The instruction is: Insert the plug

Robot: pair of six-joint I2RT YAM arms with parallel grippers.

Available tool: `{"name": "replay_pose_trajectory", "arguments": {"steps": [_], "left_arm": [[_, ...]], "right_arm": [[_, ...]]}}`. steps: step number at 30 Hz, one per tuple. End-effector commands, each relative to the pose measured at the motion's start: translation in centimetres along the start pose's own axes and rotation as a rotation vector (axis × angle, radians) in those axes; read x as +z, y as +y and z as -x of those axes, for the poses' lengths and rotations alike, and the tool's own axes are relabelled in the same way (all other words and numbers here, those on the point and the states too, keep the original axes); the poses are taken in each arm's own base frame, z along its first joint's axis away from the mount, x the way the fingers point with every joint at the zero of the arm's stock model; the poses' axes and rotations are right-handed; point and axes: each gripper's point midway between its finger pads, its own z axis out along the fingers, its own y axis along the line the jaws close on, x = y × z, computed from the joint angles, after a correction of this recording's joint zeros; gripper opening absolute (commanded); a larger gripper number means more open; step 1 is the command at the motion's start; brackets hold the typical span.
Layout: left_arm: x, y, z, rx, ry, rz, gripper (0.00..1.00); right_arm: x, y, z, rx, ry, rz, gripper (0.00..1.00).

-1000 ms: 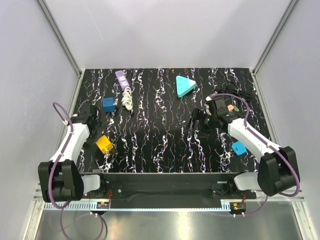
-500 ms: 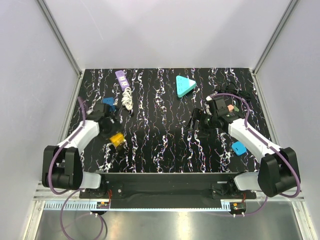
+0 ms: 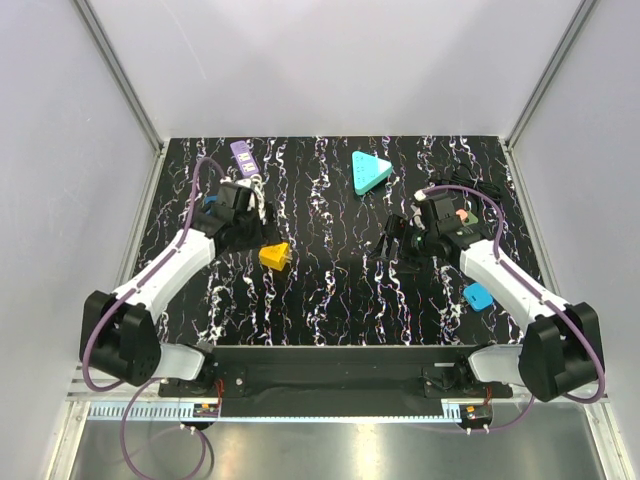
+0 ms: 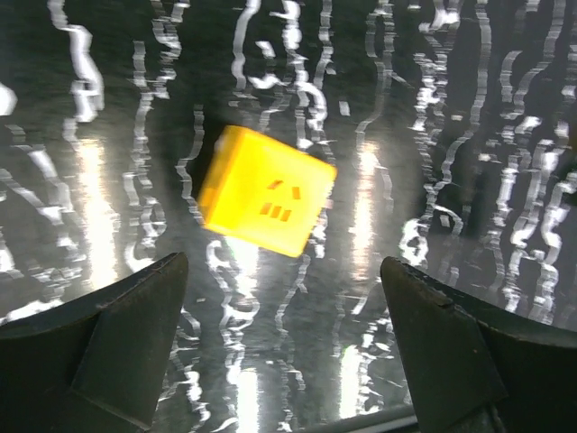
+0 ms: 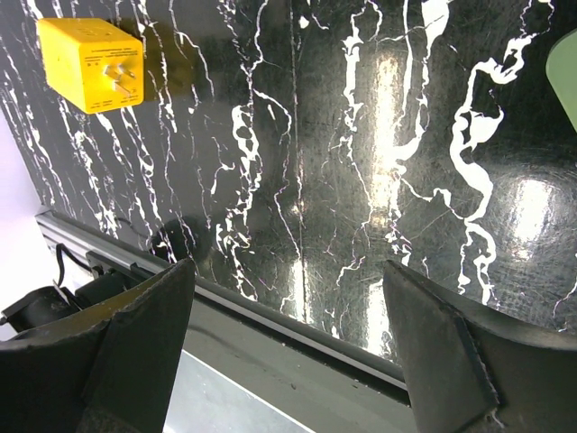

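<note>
A yellow plug cube point(image 3: 273, 256) lies on the black marbled table point(image 3: 330, 290), left of centre. In the left wrist view it point(image 4: 266, 191) is ahead of my open, empty left gripper point(image 4: 284, 361) and apart from it. My left gripper point(image 3: 248, 232) hovers just behind and left of the cube. My right gripper point(image 3: 392, 243) is open and empty right of centre. The right wrist view point(image 5: 288, 361) shows the cube point(image 5: 92, 63), prongs visible, far off at the top left. A purple power strip point(image 3: 242, 155) with a white cord point(image 3: 257, 196) lies at the back left.
A blue cube point(image 3: 211, 203) sits partly behind my left arm. A teal triangular block point(image 3: 370, 171) lies at the back centre. A small blue piece point(image 3: 478, 296) lies by my right arm, and black cables point(image 3: 470, 183) are piled at the back right.
The yellow cube has moved from the front left towards the centre. My left arm swung back and right with it and now stands open, apart from it. The right arm barely moved.
</note>
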Motion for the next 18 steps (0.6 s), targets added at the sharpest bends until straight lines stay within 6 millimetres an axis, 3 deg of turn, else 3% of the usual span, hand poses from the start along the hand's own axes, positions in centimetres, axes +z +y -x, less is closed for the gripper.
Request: {"name": "replay_pose_trajectory", "arguments": {"steps": [1, 8, 12, 18], "left_arm": [[-0.7, 0.8, 1.6, 0.122, -0.032, 0.044, 0.93], [1.4, -0.9, 2.6, 0.414, 0.065, -0.026, 0.93], [3.9, 0.0, 1.2, 0.442, 0.200, 0.011, 0.93], [5.1, -0.2, -1.8, 0.460, 0.282, -0.010, 0.89]], "right_arm": [[-1.0, 1.3, 0.1, -0.023, -0.023, 0.051, 0.91], [-1.1, 1.0, -0.3, -0.036, -0.019, 0.050, 0.91], [-1.4, 1.0, -0.3, -0.045, -0.028, 0.053, 0.91], [-1.5, 0.5, -0.5, -0.057, -0.032, 0.036, 0.91]]}}
